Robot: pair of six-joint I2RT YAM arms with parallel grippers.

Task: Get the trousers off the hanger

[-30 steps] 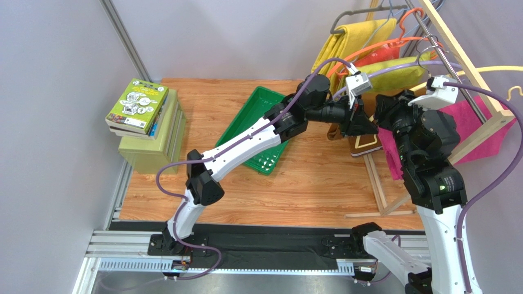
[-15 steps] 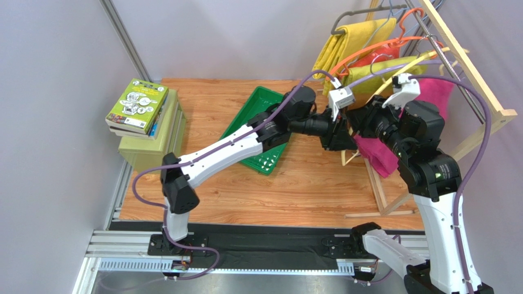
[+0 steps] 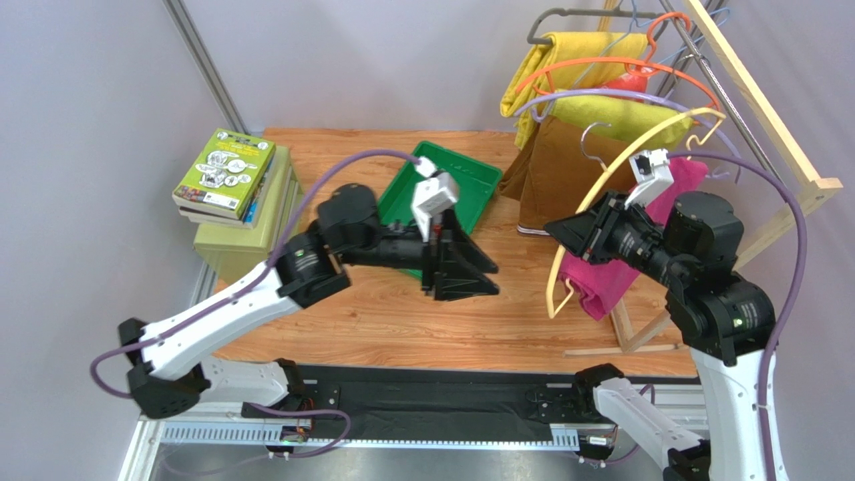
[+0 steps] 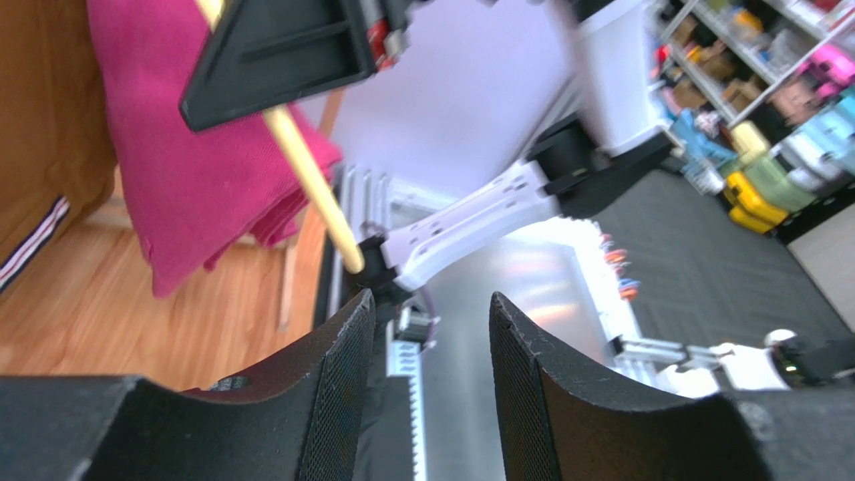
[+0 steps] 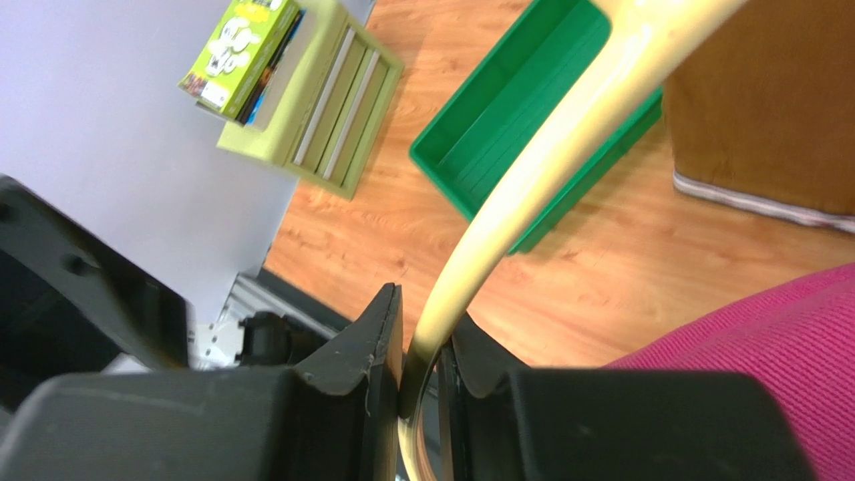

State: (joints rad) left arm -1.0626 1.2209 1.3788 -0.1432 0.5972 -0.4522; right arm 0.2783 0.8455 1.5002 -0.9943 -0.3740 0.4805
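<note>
My right gripper (image 3: 560, 241) is shut on the cream-yellow hanger (image 3: 602, 180) and holds it tilted in front of the rack. In the right wrist view the hanger's bar (image 5: 562, 130) runs between my closed fingers (image 5: 421, 346). The magenta trousers (image 3: 612, 276) hang folded over the hanger's lower part and also show in the right wrist view (image 5: 763, 331). My left gripper (image 3: 496, 281) is open and empty over the middle of the table, well left of the hanger. Its wrist view shows the trousers (image 4: 191, 170), the hanger's end (image 4: 301, 170) and open fingers (image 4: 341, 391).
A wooden rack (image 3: 773, 120) at the back right carries yellow (image 3: 572, 55), olive (image 3: 622, 115) and brown (image 3: 562, 170) garments on orange and lilac hangers. A green tray (image 3: 472, 185) lies behind my left gripper. A stack of books (image 3: 226, 175) sits on a green box at the left.
My left gripper has pulled back to the left, away from the hanger, and is open. My right gripper has swung the hanger and trousers forward, away from the other garments.
</note>
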